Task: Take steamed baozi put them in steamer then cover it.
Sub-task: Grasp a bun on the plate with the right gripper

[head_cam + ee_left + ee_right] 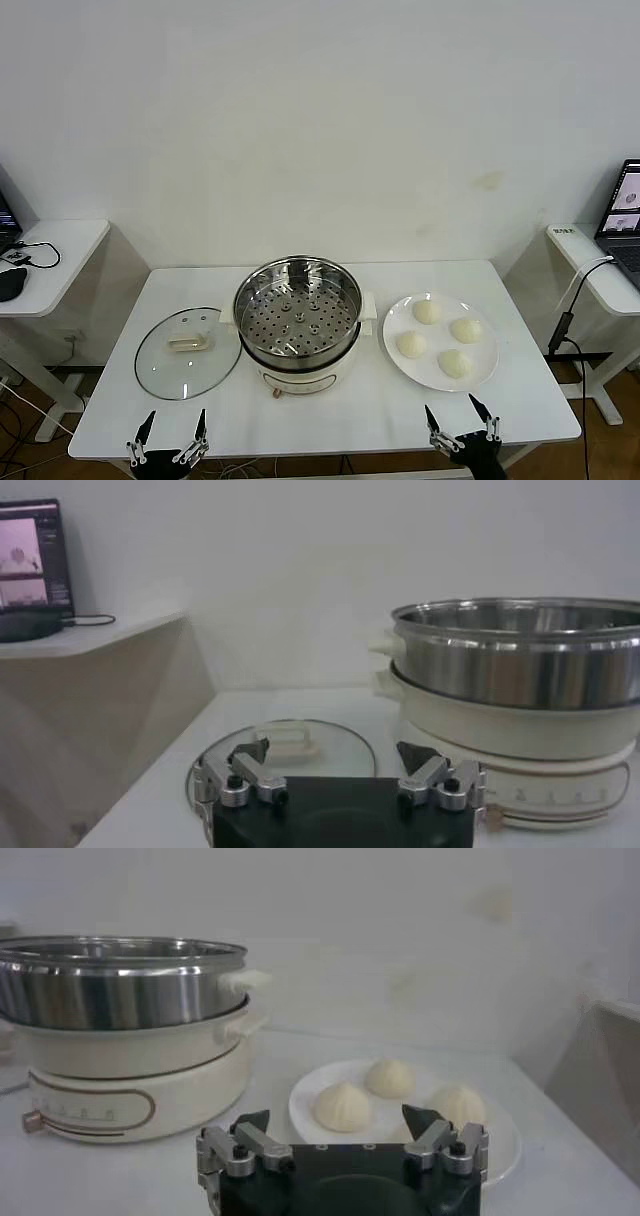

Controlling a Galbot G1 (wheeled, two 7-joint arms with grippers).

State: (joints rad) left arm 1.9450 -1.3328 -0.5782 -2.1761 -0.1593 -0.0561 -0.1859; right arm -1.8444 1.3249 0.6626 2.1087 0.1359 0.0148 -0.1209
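Four cream-white baozi lie on a white plate at the table's right; three show in the right wrist view. The steel steamer stands at the table's middle on its cream base, its perforated tray bare. It also shows in the left wrist view and the right wrist view. The glass cover lies flat on the table left of the steamer, handle up; it shows in the left wrist view. My left gripper is open at the near edge before the cover. My right gripper is open before the plate.
Side tables stand at the far left and far right, the right one with a laptop and a hanging cable. A wall stands behind the white table.
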